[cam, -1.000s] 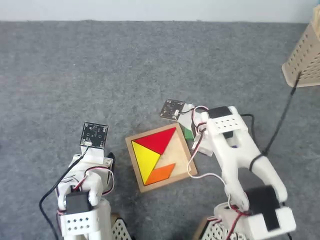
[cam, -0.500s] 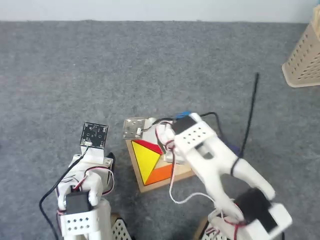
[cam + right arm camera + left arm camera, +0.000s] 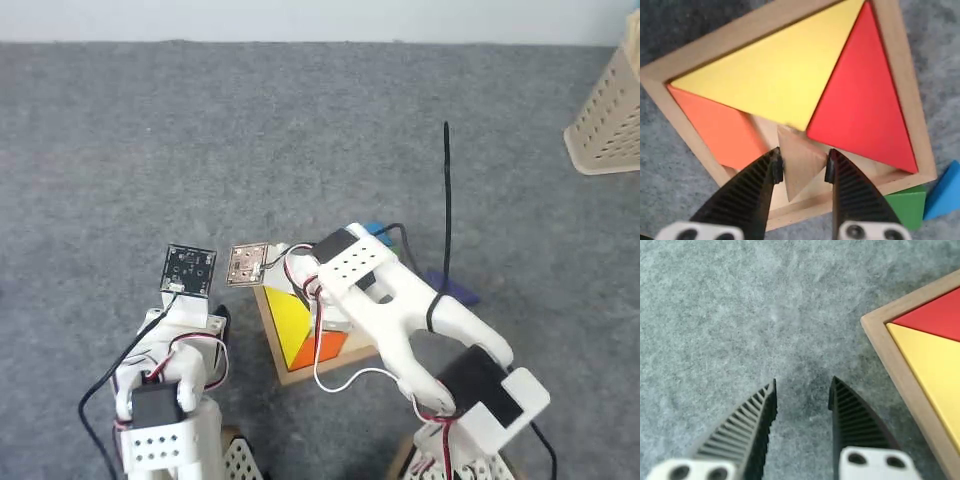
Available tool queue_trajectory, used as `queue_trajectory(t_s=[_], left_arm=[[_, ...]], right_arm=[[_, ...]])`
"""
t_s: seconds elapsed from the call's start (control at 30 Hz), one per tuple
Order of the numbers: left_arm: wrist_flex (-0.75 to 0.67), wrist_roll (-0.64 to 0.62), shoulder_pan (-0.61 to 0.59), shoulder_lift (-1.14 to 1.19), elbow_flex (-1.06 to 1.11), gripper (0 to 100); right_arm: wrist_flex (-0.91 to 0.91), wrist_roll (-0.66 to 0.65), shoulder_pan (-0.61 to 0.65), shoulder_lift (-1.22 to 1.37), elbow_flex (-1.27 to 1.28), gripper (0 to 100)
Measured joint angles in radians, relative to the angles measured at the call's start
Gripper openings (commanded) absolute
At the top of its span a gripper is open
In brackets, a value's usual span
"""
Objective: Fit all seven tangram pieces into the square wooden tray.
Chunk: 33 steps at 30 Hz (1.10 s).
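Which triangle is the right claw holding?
The plain wooden triangle, pinched in the right claw over the tray; yellow, red and orange lie in it.

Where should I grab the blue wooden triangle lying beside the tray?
Likely straight down, pinching the blue wooden triangle across the corner away from the green wooden piece: it lies flat on the grey carpet, and green crowds its other edge.

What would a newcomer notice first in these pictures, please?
The yellow triangle and red triangle lying in the wooden tray stand out. Over its bare patch, the right end effector grips a plain wooden triangle. The left end effector hangs open over carpet beside the tray.
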State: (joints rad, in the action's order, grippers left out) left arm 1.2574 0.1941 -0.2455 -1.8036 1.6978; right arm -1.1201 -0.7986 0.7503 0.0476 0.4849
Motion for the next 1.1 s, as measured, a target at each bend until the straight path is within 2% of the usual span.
queue_trajectory(t_s=[0.5, 0.77, 1.1], left_arm=[[0.000, 0.000, 0.000, 0.000, 0.000, 17], [0.000, 0.000, 0.000, 0.000, 0.000, 17], [0.000, 0.000, 0.000, 0.000, 0.000, 17]], right_arm=[[-0.031, 0.011, 0.000, 0.000, -0.012, 14.7], [-0.035, 0.138, -0.104, -0.038, -0.025, 1.4], [0.040, 0.374, -0.160, -0.055, 0.028, 0.6]])
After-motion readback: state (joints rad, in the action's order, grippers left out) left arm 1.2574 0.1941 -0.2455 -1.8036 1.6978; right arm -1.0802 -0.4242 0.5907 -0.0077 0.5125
